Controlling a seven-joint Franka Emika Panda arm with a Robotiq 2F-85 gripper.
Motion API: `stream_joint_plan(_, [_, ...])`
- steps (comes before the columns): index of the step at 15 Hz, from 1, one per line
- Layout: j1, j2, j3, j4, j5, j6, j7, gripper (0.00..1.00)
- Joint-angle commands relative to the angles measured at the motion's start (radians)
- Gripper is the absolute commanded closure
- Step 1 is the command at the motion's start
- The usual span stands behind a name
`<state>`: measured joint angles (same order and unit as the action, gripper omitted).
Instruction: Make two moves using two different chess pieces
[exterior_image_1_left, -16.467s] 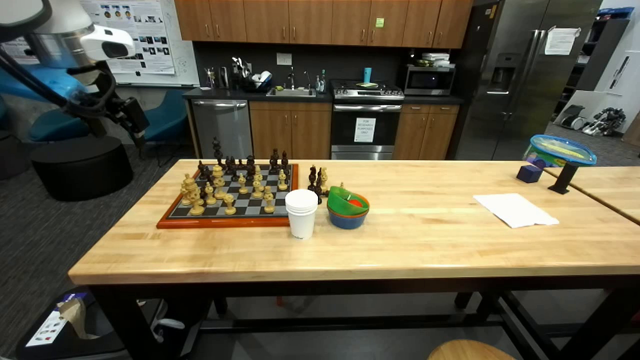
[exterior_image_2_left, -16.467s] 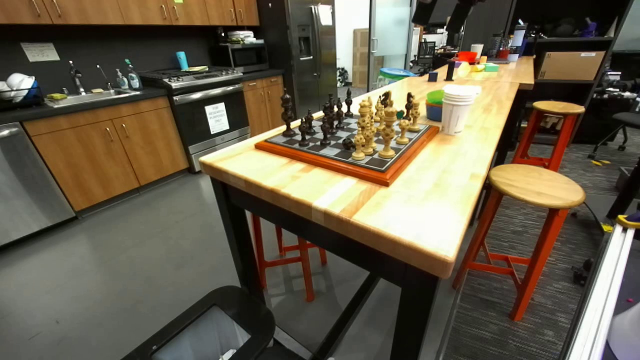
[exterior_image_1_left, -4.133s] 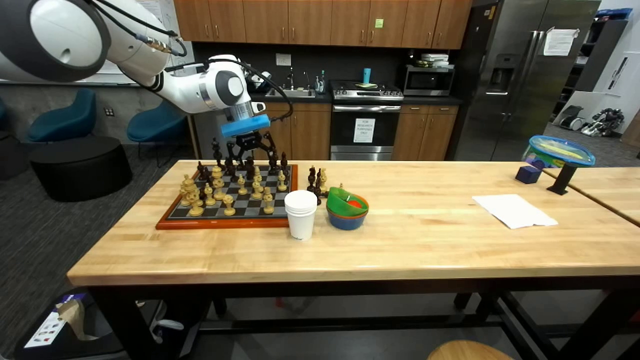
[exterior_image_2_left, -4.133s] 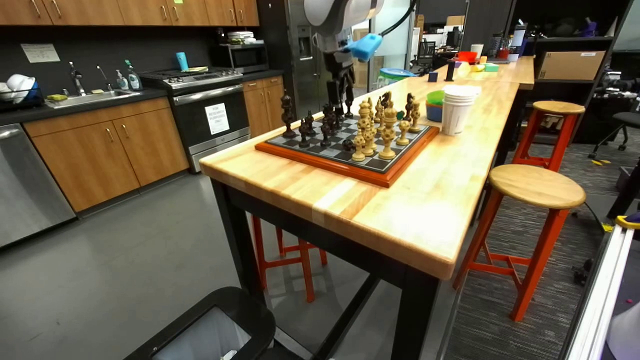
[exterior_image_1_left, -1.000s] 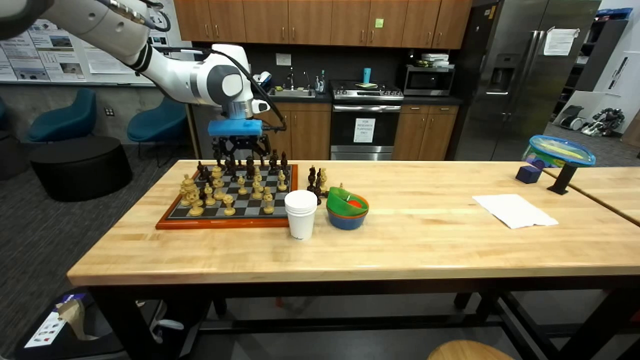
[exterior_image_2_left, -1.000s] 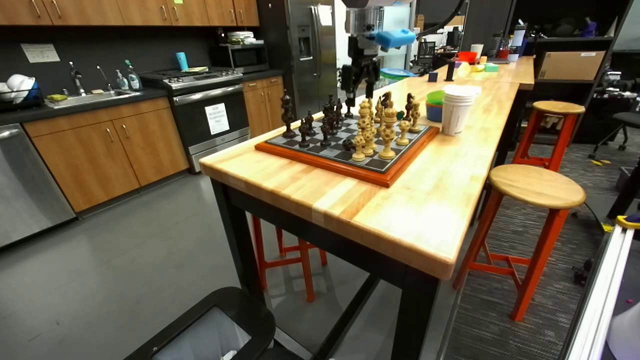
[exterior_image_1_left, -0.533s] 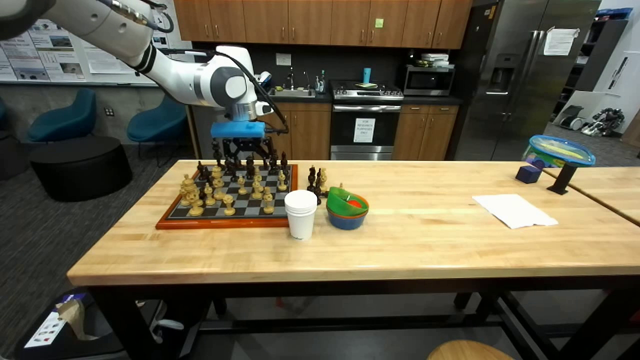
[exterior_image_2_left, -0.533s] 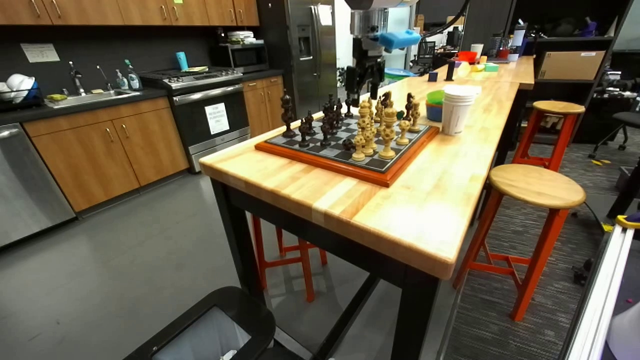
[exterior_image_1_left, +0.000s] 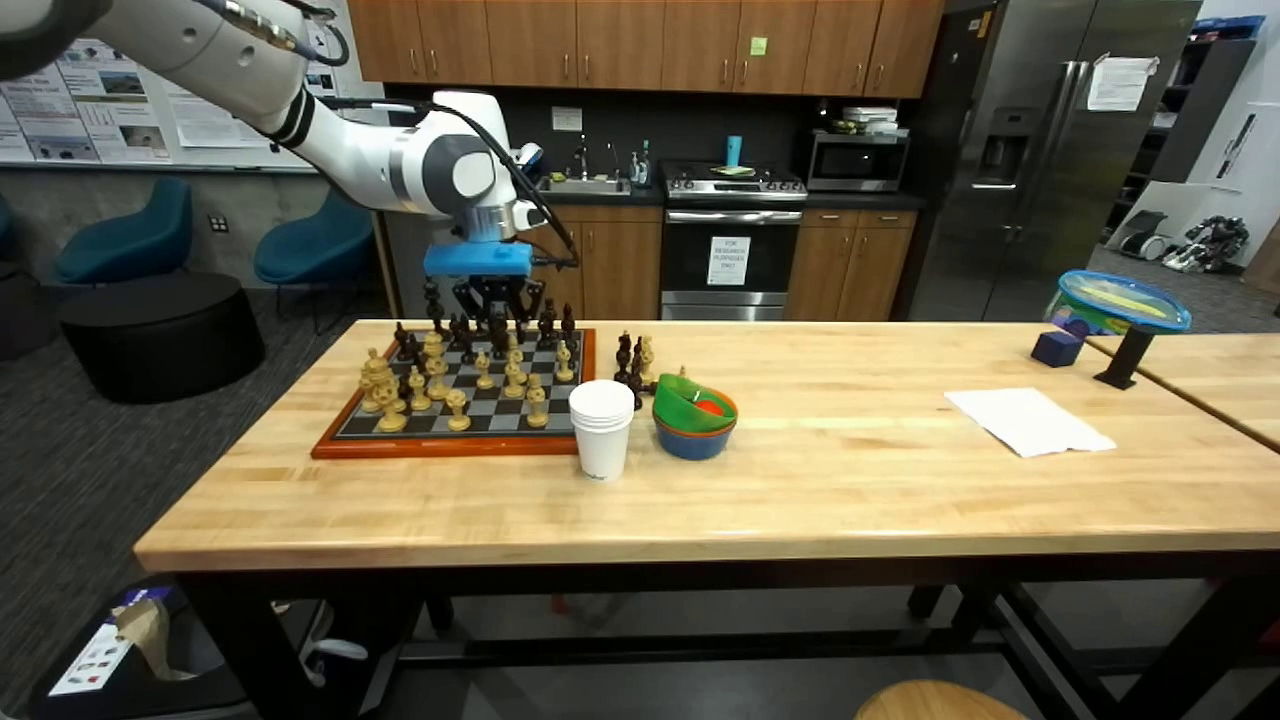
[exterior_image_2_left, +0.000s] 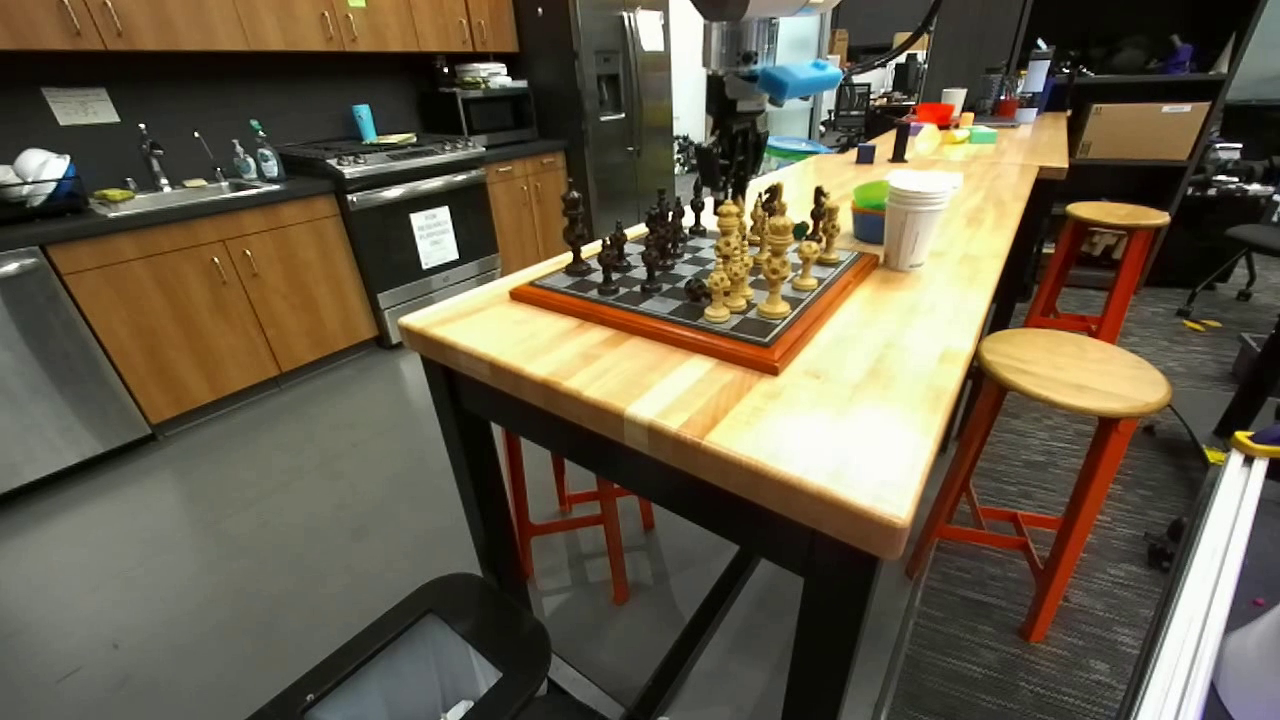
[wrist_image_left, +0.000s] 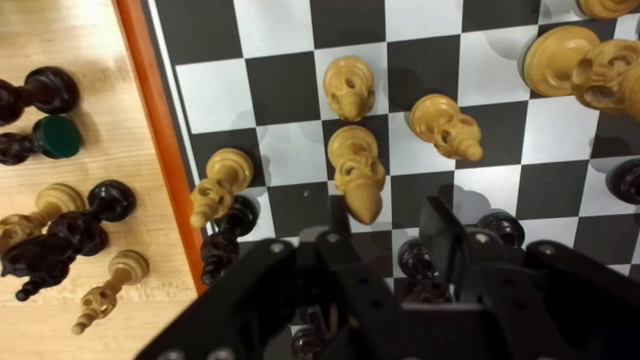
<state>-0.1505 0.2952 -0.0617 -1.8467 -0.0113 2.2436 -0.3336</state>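
Above the chessboard (wrist_image_left: 290, 155), fingers (wrist_image_left: 441, 232) apart, light chess piece (wrist_image_left: 419, 267) between them in wrist view

chessboard (exterior_image_1_left: 445, 449) on table (exterior_image_1_left: 850, 480) | chess pieces (wrist_image_left: 349, 90) on and beside it | cups (exterior_image_1_left: 602, 432) beside bowls (exterior_image_1_left: 692, 443)

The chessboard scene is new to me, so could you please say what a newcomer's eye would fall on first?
Probably the white robot arm at upper left in an exterior view, with its black gripper above the chessboard. Next, perhaps, the stacked white cups and green bowl near the chessboard's edge.
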Motion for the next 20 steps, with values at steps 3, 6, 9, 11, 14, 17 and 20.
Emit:
stream_joint_plan(3, [-0.002,-0.025,-0.008,-0.03,-0.002,0.018,0.031,1.0])
stream_joint_plan(6, [-0.002,-0.026,-0.011,-0.032,-0.004,0.019,0.038,0.95])
stream_joint_plan(9, [0.002,-0.035,-0.015,-0.034,-0.014,0.023,0.049,0.95])
stream_joint_plan(11, [0.008,-0.058,-0.018,-0.04,-0.035,0.022,0.056,0.95])
stream_joint_plan(14, [0.022,-0.106,-0.025,-0.047,-0.097,0.016,0.081,0.95])
stream_joint_plan(17, [0.035,-0.158,-0.02,-0.035,-0.166,-0.024,0.089,0.95])
stream_joint_plan(20, [0.028,-0.125,-0.016,-0.004,-0.142,-0.017,0.072,0.82])
